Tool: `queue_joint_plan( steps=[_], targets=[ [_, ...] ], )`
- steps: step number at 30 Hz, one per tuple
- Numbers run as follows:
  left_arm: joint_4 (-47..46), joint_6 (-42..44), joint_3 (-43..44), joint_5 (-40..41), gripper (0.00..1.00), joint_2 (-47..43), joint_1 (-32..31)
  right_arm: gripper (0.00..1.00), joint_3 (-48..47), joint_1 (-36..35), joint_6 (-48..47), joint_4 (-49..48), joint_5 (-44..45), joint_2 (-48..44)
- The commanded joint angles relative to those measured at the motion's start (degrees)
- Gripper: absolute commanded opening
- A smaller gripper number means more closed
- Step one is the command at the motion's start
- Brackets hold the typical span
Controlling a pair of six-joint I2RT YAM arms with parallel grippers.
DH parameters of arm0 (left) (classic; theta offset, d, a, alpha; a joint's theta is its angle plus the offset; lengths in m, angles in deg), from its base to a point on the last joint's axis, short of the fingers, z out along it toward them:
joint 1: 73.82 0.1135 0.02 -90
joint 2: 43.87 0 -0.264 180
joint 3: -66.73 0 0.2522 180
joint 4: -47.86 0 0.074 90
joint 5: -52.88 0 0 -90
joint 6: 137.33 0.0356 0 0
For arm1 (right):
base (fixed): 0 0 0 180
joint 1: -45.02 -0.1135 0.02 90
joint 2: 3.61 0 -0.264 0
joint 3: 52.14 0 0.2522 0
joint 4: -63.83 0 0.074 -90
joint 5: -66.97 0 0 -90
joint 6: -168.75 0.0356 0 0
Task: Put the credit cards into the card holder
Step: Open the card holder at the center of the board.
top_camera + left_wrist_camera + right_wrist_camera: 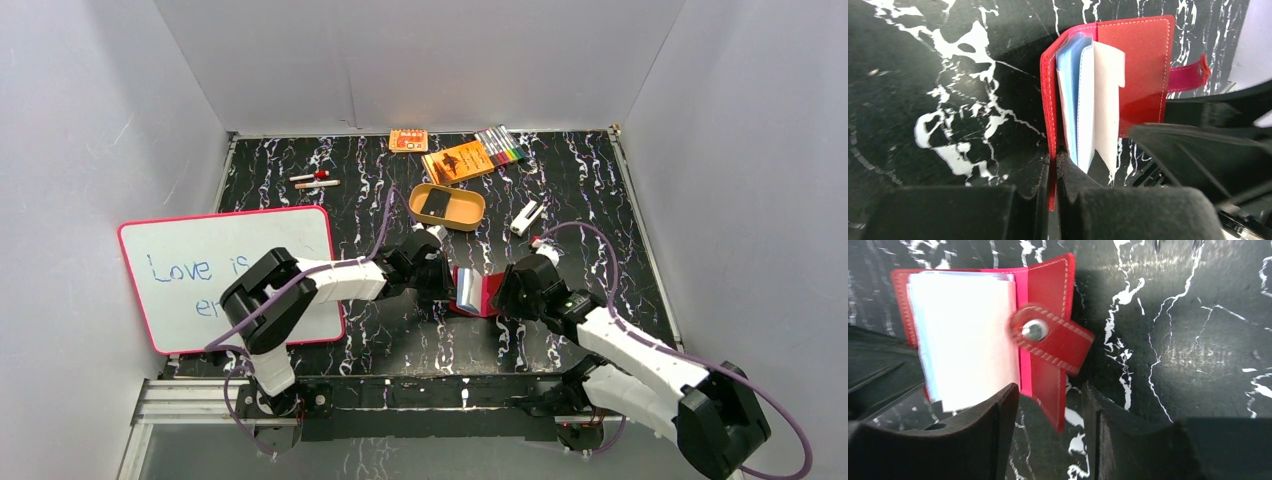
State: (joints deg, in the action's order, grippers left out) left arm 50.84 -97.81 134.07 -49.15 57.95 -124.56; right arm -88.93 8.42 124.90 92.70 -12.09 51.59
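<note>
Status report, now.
Left claw shut on card holder edge. Right claw open, straddling its other cover. Credit card in tray, not yet loaded.

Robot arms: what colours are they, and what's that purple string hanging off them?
The left arm and the right arm are both smooth white tubes joined by chunky black rounded joints. The string is a thin purple cable, and one loops along each arm. The fingers are matte black and blocky.
</note>
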Motion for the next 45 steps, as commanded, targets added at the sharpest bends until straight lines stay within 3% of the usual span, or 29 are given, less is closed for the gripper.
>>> queue_joint_plan(
  steps=[1, 5, 9, 16, 25, 45],
  targets=[
    [7.84, 3.17, 1.69, 5.67, 0.00, -6.33, 0.02, 0.59, -9.09, -0.05, -4.58, 9.36, 1.32, -5.30],
    [9.36, 3.22, 0.90, 7.17, 0.00, -7.60, 0.03, 0.60, -16.34, -0.50, -9.21, 12.48, -0.82, -6.14],
    [8.79, 1.71, -0.10, 7.26, 0.00, -8.10, -0.01, 0.61, -21.22, -3.97, -10.42, 10.77, -6.18, -0.25],
    [7.58, 0.27, -2.01, 7.25, 0.00, -8.64, -0.06, 0.70, -22.87, -13.61, -5.80, 3.80, -0.21, 13.34],
    [7.90, 0.54, -3.31, 8.01, 0.00, -9.97, -0.01, 0.77, -23.00, -13.81, -5.79, 1.42, 4.43, 20.08],
    [7.01, 0.29, -4.49, 8.05, 0.00, -11.45, 0.00, 0.72, -21.76, -13.74, -6.01, 1.11, 5.00, 28.29]
  ],
)
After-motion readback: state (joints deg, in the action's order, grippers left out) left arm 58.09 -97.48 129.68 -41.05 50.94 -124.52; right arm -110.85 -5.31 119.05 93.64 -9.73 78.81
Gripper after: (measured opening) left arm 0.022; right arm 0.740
